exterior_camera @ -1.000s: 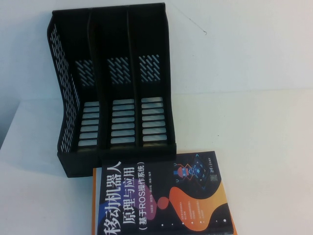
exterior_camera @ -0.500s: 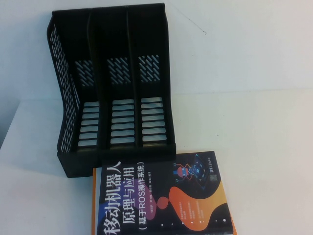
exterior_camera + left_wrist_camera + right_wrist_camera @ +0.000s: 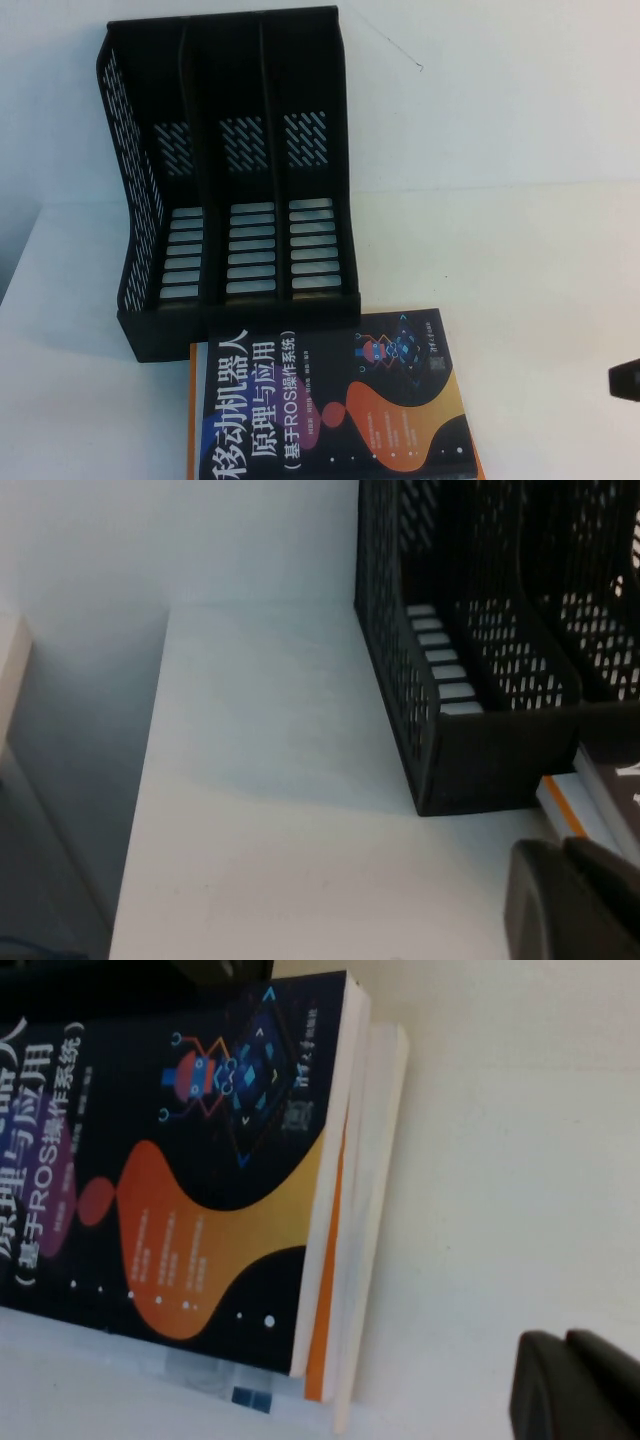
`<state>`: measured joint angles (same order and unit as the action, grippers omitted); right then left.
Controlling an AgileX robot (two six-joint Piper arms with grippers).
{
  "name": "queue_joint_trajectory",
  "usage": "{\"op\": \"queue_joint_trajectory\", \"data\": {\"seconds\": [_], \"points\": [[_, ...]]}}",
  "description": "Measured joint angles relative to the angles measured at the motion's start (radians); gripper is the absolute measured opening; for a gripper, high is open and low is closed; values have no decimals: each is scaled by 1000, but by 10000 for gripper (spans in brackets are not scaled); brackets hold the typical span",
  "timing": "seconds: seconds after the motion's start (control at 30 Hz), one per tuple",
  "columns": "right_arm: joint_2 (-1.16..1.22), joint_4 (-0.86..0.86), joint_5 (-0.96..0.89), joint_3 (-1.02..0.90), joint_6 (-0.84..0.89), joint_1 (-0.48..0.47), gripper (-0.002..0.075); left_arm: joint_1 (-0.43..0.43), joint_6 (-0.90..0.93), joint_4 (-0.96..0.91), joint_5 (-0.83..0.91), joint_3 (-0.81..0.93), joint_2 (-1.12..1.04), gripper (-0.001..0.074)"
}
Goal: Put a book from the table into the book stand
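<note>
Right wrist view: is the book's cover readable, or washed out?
Right wrist view: soft, but the book reads, right gripper a dark blur. High view: book stand shadowed, right gripper at the edge. Left wrist view: left gripper blurred, table unevenly lit.

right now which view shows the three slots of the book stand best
The high view: all three slots of the book stand face it. The left wrist view catches its side and two slots; the right wrist view shows the book. The right pincer is near.
</note>
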<state>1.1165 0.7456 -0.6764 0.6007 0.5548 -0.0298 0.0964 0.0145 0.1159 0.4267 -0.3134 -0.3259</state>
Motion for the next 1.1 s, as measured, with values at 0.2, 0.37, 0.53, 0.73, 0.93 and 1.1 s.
{"op": "queue_joint_trajectory", "data": {"seconds": [0.2,0.37,0.53,0.73,0.93,1.1], "points": [[214,63,89,52,49,152,8,0,-45,-16,-33,-14,-184,-3],[378,71,153,157,37,261,8,0,-65,-39,-59,-45,-350,-4],[522,69,140,263,30,271,8,0,-67,-74,-81,-59,-431,-4],[595,63,128,291,30,300,8,0,-78,-78,-76,-59,-438,-3],[621,56,131,291,19,335,8,0,-116,-78,-68,-59,-438,-3],[624,57,162,297,15,388,8,0,-129,-78,-57,-59,-438,-3]]}}
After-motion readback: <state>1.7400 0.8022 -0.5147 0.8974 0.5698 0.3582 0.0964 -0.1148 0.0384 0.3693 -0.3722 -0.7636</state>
